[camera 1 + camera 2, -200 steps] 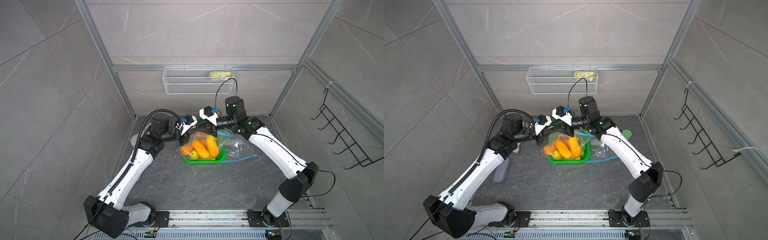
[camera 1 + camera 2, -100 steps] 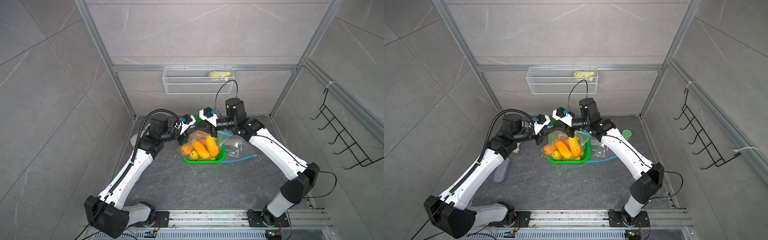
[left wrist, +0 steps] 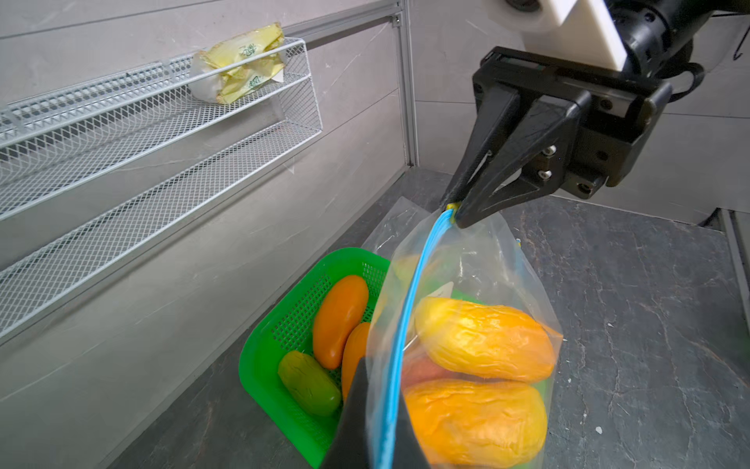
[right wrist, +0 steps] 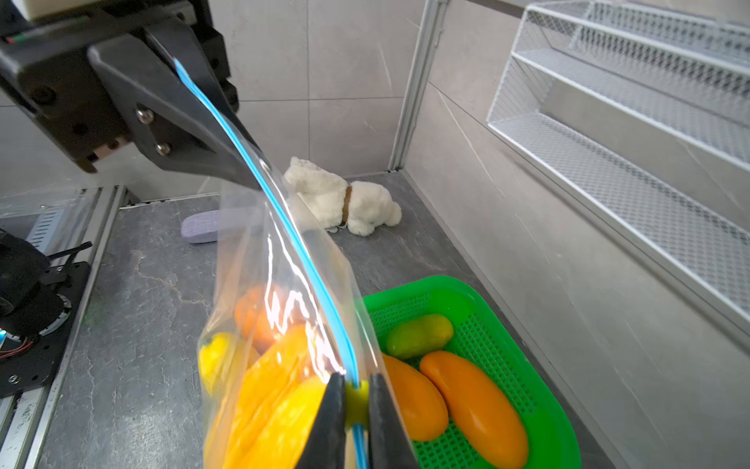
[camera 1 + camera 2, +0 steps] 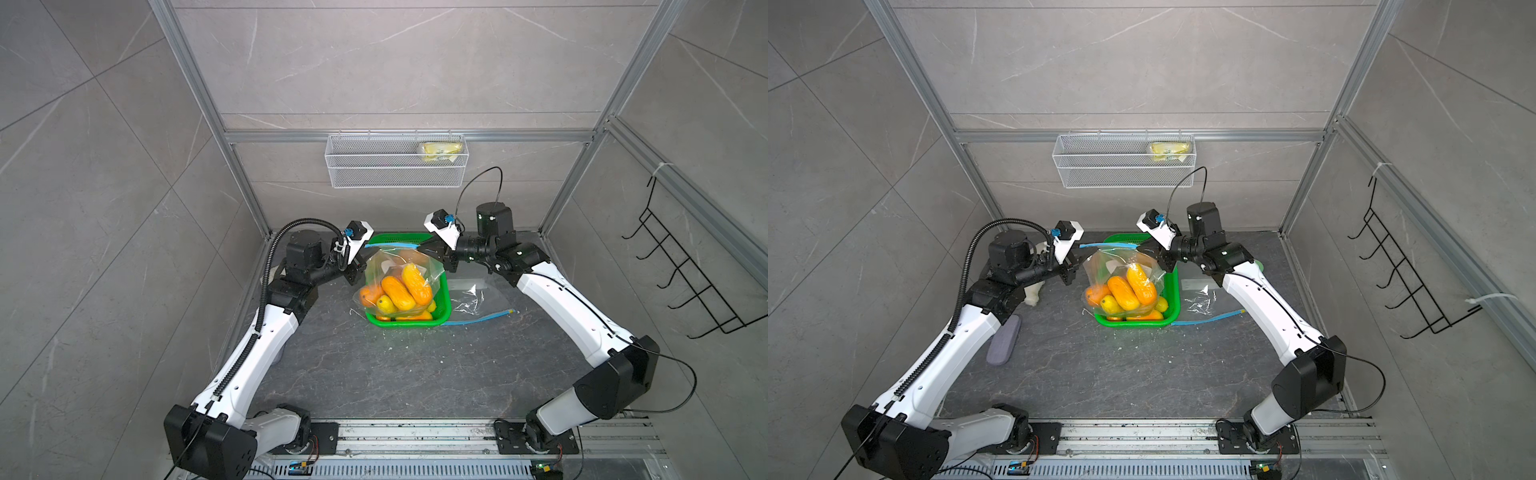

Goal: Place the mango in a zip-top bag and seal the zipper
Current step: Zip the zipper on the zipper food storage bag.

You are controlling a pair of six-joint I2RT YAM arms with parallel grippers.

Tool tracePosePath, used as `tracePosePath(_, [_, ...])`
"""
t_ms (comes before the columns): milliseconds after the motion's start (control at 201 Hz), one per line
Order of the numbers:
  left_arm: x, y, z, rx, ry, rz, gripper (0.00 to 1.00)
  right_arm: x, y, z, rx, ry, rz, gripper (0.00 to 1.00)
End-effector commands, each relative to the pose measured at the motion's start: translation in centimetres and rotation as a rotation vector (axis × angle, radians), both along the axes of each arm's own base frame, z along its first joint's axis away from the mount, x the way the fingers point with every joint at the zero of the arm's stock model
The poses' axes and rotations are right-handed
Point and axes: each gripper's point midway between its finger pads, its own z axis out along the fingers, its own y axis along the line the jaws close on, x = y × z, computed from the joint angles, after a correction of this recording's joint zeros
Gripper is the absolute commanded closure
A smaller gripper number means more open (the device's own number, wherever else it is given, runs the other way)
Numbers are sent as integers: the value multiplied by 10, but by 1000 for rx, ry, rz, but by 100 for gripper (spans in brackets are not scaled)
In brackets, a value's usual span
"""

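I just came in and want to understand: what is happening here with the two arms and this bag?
Both arms hold a clear zip-top bag with mangoes inside, hanging near the green basket. The left hand pinches one end of the blue zipper; the right hand grips the yellow slider at the other end. The zipper looks closed between them.

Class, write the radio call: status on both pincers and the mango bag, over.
Left pincer shut on zip-top bag corner. Right pincer shut on yellow slider. Mangoes inside, bag hanging over green basket. Nothing blocking.
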Motion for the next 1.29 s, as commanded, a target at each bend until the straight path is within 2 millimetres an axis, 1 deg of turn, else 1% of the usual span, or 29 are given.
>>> tracePosePath(0, [3,26,62,-80,-148,120,100,12,-31,-4,-29,27,-144,92])
tracePosePath(164, [5,35,72,-98,-163,156,100,20,-50,-5,-36,43,-211,93])
tracePosePath(294, [11,46,78,-114,-166,208,100,26,-64,-5,-28,64,-267,94])
tracePosePath(468, [11,50,89,-128,-178,219,100,29,-73,-3,-14,84,-304,94])
tracePosePath(558, [10,50,93,-132,-183,219,100,27,-70,5,15,80,-292,94])
tracePosePath(602, [11,50,95,-136,-184,220,100,22,-65,11,33,78,-259,93])
tracePosePath(642, [10,49,98,-140,-186,212,100,18,-61,18,67,74,-227,92])
tracePosePath(682, [11,48,101,-146,-187,210,100,15,-57,26,106,73,-204,89])
tracePosePath(767, [16,51,108,-152,-196,234,100,6,-47,46,198,73,-139,87])
tracePosePath(782, [18,53,110,-152,-201,246,100,6,-46,48,210,75,-137,86])
tracePosePath(806, [20,55,114,-152,-207,268,100,6,-46,53,230,75,-135,80])
tracePosePath(856, [28,64,121,-148,-220,327,100,5,-45,61,271,75,-137,59])
tracePosePath(921, [41,80,130,-147,-238,435,100,2,-45,66,309,70,-129,51])
tracePosePath(951, [48,88,133,-147,-245,488,100,0,-44,68,328,70,-131,45])
tracePosePath(996, [59,102,137,-154,-253,579,100,2,-48,68,350,73,-162,32])
tracePosePath(1040, [69,115,140,-161,-265,656,100,4,-52,67,367,75,-198,23])
tracePosePath(1085, [81,127,139,-162,-269,738,100,7,-59,63,383,83,-256,11])
tracePosePath(1110, [88,135,139,-171,-264,789,100,9,-63,61,397,99,-294,1])
tracePosePath(1170, [103,143,133,-181,-242,852,100,18,-77,54,434,182,-420,0])
tracePosePath(1215, [114,146,126,-193,-216,887,100,19,-80,49,426,228,-458,1])
tracePosePath(1225, [114,147,128,-202,-215,892,100,20,-80,48,424,239,-464,1])
tracePosePath(1289, [131,153,117,-213,-181,954,100,20,-82,39,425,300,-489,1])
